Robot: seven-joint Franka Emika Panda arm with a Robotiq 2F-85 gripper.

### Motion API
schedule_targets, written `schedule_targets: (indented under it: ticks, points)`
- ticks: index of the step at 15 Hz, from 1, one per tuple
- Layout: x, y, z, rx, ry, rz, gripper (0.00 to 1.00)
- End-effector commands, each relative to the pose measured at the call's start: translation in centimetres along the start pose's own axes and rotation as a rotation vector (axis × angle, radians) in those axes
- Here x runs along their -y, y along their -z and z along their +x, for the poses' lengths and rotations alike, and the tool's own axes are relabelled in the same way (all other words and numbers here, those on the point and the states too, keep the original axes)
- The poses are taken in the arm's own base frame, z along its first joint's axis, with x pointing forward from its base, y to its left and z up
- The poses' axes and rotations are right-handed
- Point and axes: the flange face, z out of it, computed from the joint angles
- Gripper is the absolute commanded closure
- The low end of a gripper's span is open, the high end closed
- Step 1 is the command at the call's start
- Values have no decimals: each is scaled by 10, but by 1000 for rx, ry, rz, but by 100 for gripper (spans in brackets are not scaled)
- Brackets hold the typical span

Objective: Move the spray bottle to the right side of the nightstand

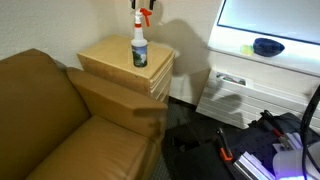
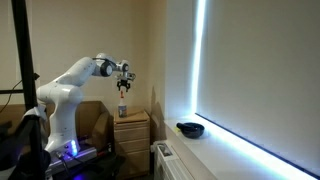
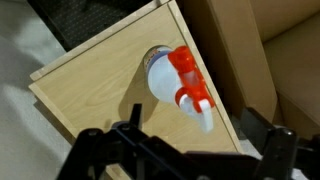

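The spray bottle [image 1: 139, 45] stands upright on the nightstand [image 1: 108, 58], near the sofa-side edge of its top; its red-and-white sprayer head points up. It also shows in an exterior view [image 2: 122, 107] on the nightstand [image 2: 132, 130]. My gripper [image 2: 123, 82] hangs just above the bottle, apart from it, at the top edge of an exterior view [image 1: 141, 4]. In the wrist view the bottle [image 3: 178, 82] is seen from above near an edge of the nightstand top [image 3: 95, 90]. My gripper [image 3: 185, 142] is open and empty, its fingers spread at both lower corners.
A brown leather sofa [image 1: 60, 115] stands against the nightstand's side. A white low unit [image 1: 240, 92] stands beside it under the window ledge, which bears a dark bowl [image 1: 267, 46]. Cables and gear [image 1: 245, 150] lie on my black stand.
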Motion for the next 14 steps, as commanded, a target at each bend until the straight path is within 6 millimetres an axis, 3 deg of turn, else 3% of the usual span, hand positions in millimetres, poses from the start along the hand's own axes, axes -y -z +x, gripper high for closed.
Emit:
schedule_targets:
  ticks: [1,7,14]
  points:
    - [-6,-3,10,-66,111,2,0]
    - [-5,-9,-3,37,69,80,0]
    - [-3,-15,3,6,87,33,0]
